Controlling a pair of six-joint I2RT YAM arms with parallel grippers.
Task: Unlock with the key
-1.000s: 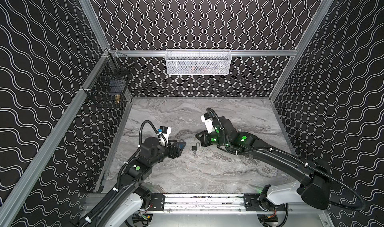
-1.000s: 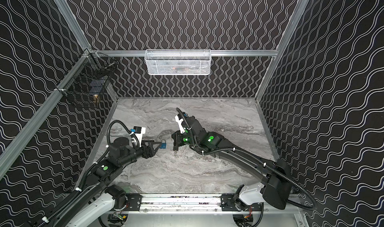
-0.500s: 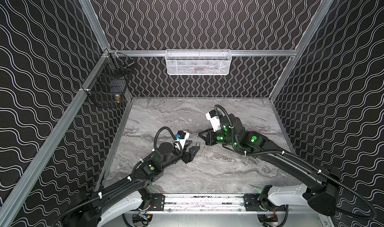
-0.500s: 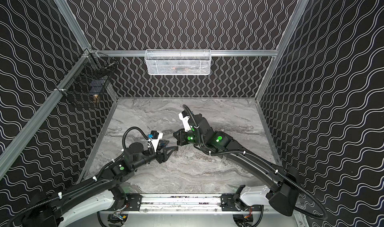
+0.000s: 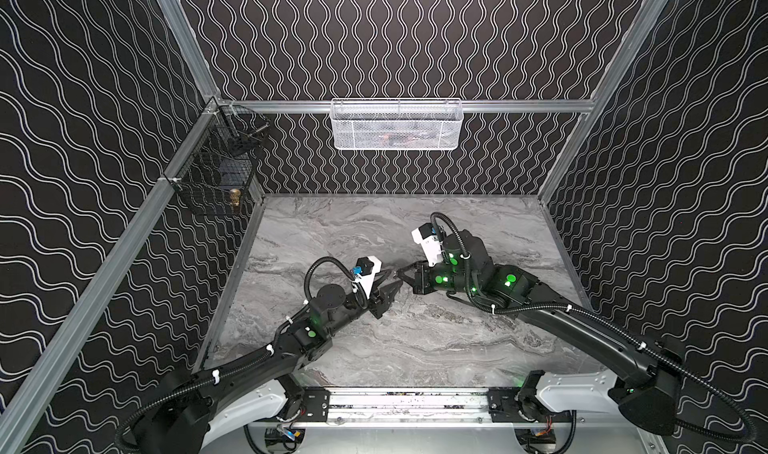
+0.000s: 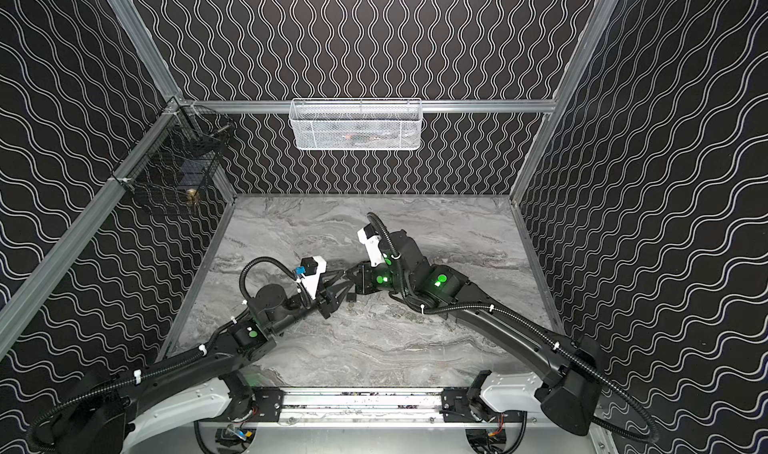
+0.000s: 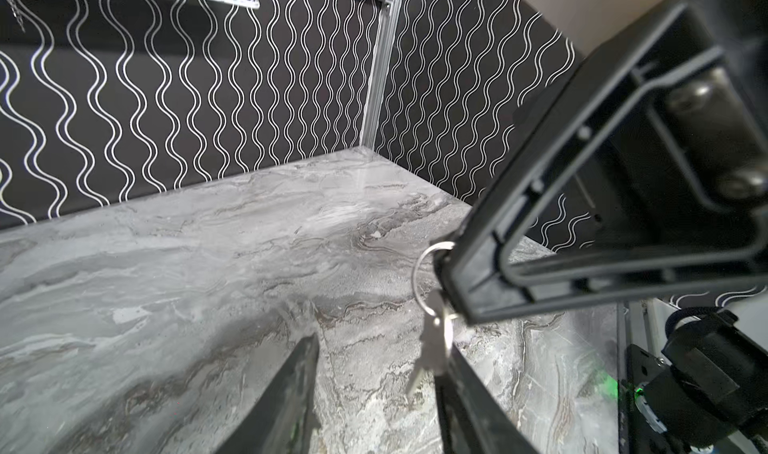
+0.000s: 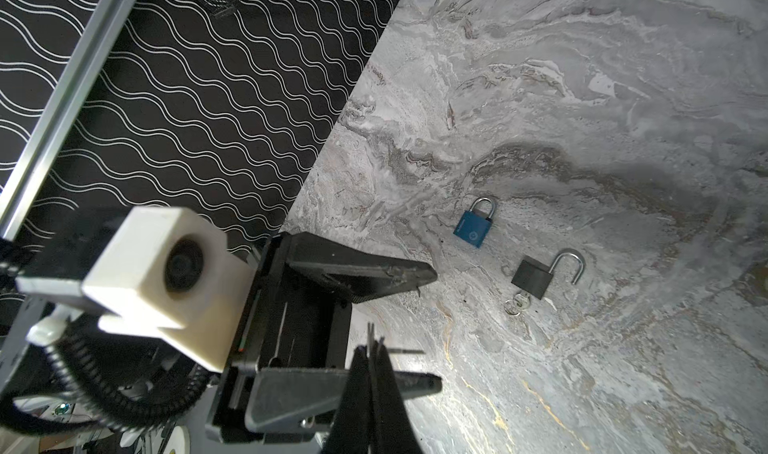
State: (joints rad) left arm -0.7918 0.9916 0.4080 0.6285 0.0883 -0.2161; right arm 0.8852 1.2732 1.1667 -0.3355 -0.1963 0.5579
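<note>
My right gripper (image 7: pixel 452 294) is shut on a metal ring (image 7: pixel 419 273), and a silver key (image 7: pixel 434 348) hangs from that ring above the table. My left gripper (image 7: pixel 380 350) is open, with the key between its fingers, close against one of them. In both top views the two grippers meet tip to tip at mid-table, left gripper (image 5: pixel 397 278) and right gripper (image 5: pixel 401 272). A blue padlock (image 8: pixel 473 227) lies shut on the table. Beside it lies a black padlock (image 8: pixel 530 279) with its shackle swung open and a key (image 8: pixel 515 304) in its base.
A white mesh basket (image 5: pixel 397 125) hangs on the back wall. A black wire basket (image 5: pixel 216 173) hangs on the left wall with a brass thing inside. Patterned walls close the marble table (image 5: pixel 415 348) on three sides, and a rail runs along its front.
My left arm swung from the left to the middle, brought its fingers around the hanging key and narrowed them. The right gripper drew back slightly to the right, still shut.
</note>
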